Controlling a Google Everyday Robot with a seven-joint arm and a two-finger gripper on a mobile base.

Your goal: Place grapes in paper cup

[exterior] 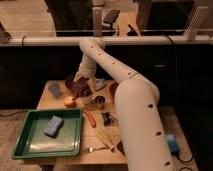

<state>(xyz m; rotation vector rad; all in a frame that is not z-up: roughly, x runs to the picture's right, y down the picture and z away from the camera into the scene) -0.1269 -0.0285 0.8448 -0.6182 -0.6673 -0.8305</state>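
Note:
The grapes (77, 86) are a dark purple bunch near the back of the wooden table (112, 152), right at the end of my arm. My gripper (83, 84) comes down from above and hovers over the bunch. The grapes are just above and behind the paper cup (87, 100), a small pale cup between the orange fruit and the metal cup. I cannot tell whether the bunch is lifted or rests on the table.
A shiny metal cup (100, 102) stands right of the paper cup. An orange-yellow fruit (70, 102) and a blue-grey cup (55, 90) lie to the left. A reddish bowl (114, 89) is at the back right. A green tray (30, 145) holds a blue sponge (52, 126). Utensils (100, 135) lie in front.

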